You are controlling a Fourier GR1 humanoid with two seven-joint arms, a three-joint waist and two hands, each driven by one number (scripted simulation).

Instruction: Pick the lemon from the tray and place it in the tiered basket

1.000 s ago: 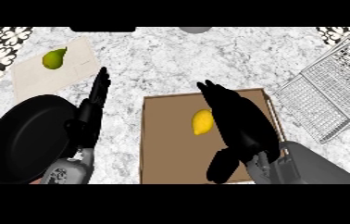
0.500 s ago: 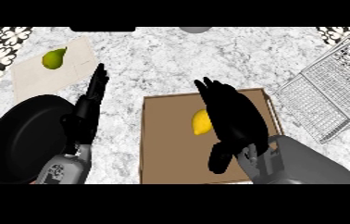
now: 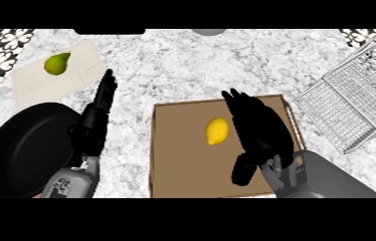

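Marble counter [image 3: 191, 65], centre tray [image 3: 176, 175]: your spread-open right hand [image 3: 260, 130] sits just right of the lemon [image 3: 217, 130]; close round its middle.

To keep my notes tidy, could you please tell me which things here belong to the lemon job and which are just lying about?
For the job: lemon, tray, tiered basket, right hand open beside the lemon.
Lying about: pear on a pale board, black pan, resting left hand.
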